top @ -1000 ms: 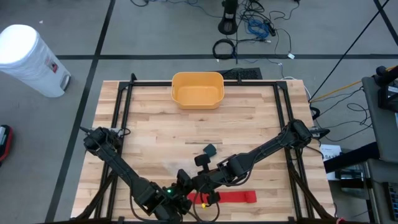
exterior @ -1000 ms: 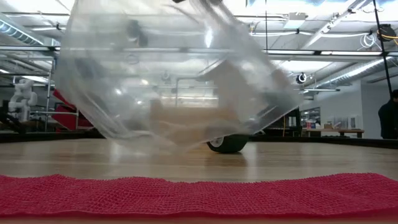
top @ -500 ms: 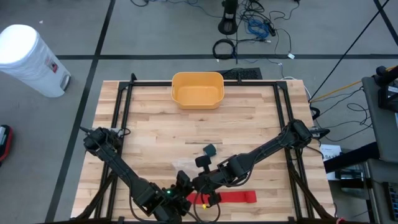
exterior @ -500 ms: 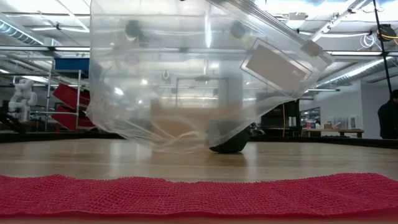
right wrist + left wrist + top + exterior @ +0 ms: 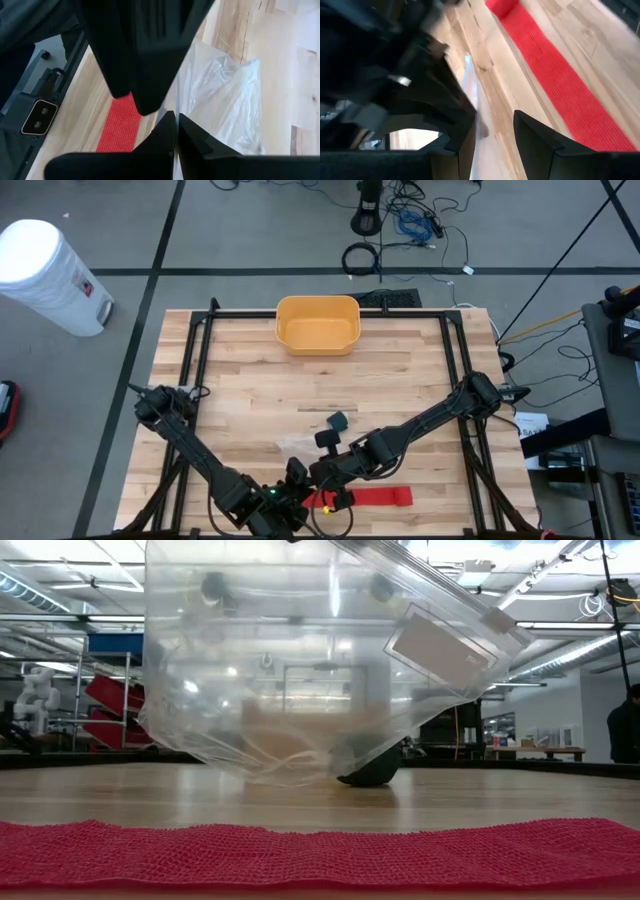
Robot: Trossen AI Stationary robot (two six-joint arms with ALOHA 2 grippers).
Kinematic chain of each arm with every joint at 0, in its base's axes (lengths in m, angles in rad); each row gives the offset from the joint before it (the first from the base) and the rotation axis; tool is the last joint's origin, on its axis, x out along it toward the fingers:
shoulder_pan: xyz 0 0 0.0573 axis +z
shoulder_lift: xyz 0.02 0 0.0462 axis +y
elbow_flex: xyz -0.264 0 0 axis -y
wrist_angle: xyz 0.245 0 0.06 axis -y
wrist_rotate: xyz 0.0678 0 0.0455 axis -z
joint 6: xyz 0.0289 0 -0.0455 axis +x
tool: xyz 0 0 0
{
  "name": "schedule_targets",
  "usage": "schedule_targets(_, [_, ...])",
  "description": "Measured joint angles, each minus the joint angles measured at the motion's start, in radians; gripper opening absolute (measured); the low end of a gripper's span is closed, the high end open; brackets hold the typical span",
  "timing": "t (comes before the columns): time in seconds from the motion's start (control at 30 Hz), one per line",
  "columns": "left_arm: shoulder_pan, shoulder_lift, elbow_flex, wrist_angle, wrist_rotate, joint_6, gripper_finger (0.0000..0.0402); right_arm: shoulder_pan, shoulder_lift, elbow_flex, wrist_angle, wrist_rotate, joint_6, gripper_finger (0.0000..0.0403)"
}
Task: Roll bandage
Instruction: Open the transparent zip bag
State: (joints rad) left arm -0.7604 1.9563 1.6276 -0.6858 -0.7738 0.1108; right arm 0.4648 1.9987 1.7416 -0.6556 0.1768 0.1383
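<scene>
The red bandage (image 5: 372, 497) lies flat and unrolled along the table's near edge, and also shows close in the low view (image 5: 320, 855) and the left wrist view (image 5: 560, 75). Just beyond it hangs a clear plastic zip bag (image 5: 300, 670), its bottom (image 5: 280, 775) just above the wood. My right gripper (image 5: 320, 476) is shut at the bag's top. My left gripper (image 5: 495, 145) stands open right beside it, with bag film (image 5: 472, 90) running along one finger. My right gripper pinches the clear bag's upper edge (image 5: 173, 102) between its two shut fingers, slanting down from the table's right. The bag hangs below the fingers with its bottom clear of the table. My left gripper: I cannot tell whether its finger touches the film beside it.
A yellow bowl (image 5: 317, 324) sits at the far middle of the table. A small dark object (image 5: 337, 420) lies on the wood beyond the bag, also showing behind it in the low view (image 5: 372, 772). Black frame rails (image 5: 195, 370) run along both sides.
The bag hung tilted a second ago; it has swung more upright and spread wider, its bottom hanging above the table. Both grippers have kept their places.
</scene>
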Motion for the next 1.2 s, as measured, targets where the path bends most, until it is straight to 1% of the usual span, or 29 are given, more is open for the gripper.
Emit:
schedule_targets(0.13, [0.006, 0.035, 0.000, -0.005, -0.004, 0.001, 0.0139, 0.000, 0.000, 0.000, -0.002, 0.001, 0.000, 0.0000])
schedule_targets(0.27, [0.008, 0.056, 0.000, -0.009, -0.069, 0.019, 0.0139, 0.000, 0.000, 0.000, -0.007, 0.006, 0.000, 0.0000])
schedule_targets(0.5, [-0.006, 0.057, 0.013, -0.005, -0.120, 0.002, 0.0139, 0.000, 0.000, 0.000, -0.023, -0.001, 0.000, 0.0000])
schedule_targets(0.87, [-0.002, 0.055, 0.013, -0.017, -0.121, -0.053, 0.0139, 0.000, 0.000, 0.000, -0.017, 0.000, 0.008, 0.0000])
schedule_targets(1.07, [0.001, 0.055, 0.013, -0.091, -0.121, -0.120, 0.0139, -0.001, 0.000, 0.000, -0.016, 0.007, 0.008, 0.0000])
schedule_targets(1.2, [0.001, 0.055, 0.013, -0.094, -0.117, -0.129, 0.0128, 0.000, 0.000, 0.000, -0.015, 0.007, 0.008, 0.0000])
